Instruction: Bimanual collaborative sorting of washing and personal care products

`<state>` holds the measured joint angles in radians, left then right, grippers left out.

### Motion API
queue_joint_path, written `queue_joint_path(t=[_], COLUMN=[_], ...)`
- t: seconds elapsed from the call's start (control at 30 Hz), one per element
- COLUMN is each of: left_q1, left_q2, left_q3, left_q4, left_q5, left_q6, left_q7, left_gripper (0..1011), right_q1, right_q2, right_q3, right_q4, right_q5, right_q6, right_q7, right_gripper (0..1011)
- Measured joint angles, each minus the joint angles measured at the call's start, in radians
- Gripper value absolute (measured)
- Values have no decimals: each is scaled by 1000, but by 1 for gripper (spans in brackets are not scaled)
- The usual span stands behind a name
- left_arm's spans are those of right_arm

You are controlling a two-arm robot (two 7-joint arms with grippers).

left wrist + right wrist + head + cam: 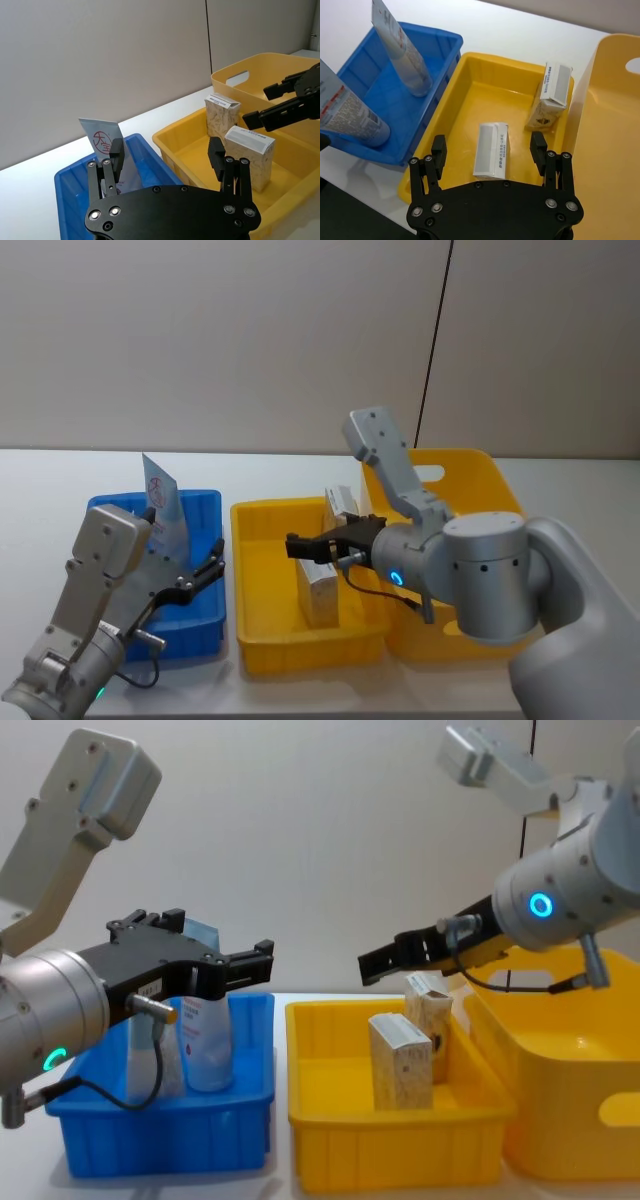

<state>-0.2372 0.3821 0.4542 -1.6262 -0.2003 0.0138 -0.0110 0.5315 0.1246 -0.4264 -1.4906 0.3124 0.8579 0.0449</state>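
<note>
**Supervisor:** State of the sort?

**Inspector:** Four products noted, all in trays. Two pale-blue tubes, the far tube (402,55) and the near tube (350,112), stand cap-down and leaning in the blue tray (447,40). Two speckled boxes stand upright and apart in the yellow tray (470,62), the near box (492,150) towards its middle and the far box (552,95) against the wall on the basket side. The big yellow basket (570,1120) stands just beside that tray on the bench (60,480). Judged from this, like is grouped with like and the sort is still under way. Whether more products remain I cannot confirm.

**Supervisor:** And the arms?

**Inspector:** Neither carries anything. The left gripper (166,150) is held above the near side of the blue tray, reaching forward roughly level, fingers apart, close to the tubes but not on them. The right gripper (488,144) hangs over the yellow tray, above the near box and clear of it, fingers spread wide, the arm reaching in from the basket side.

**Supervisor:** Finding?

**Inspector:** Both poses are consistent with a release just made or a pick pending. The pictures do not settle which.
</note>
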Motion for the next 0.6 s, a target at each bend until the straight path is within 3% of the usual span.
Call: queue_joint_path(t=[0.6], left_q1=[0], left_q2=[0], left_q3=[0], left_q4=[0], left_q5=[0], left_q6=[0], left_q7=[0], left_gripper=[1001], right_q1=[24], right_q2=[-20], right_q3=[-37], right_q4=[56], right_q5=[-42], right_q6=[50], right_q7=[-24], right_gripper=[1003])
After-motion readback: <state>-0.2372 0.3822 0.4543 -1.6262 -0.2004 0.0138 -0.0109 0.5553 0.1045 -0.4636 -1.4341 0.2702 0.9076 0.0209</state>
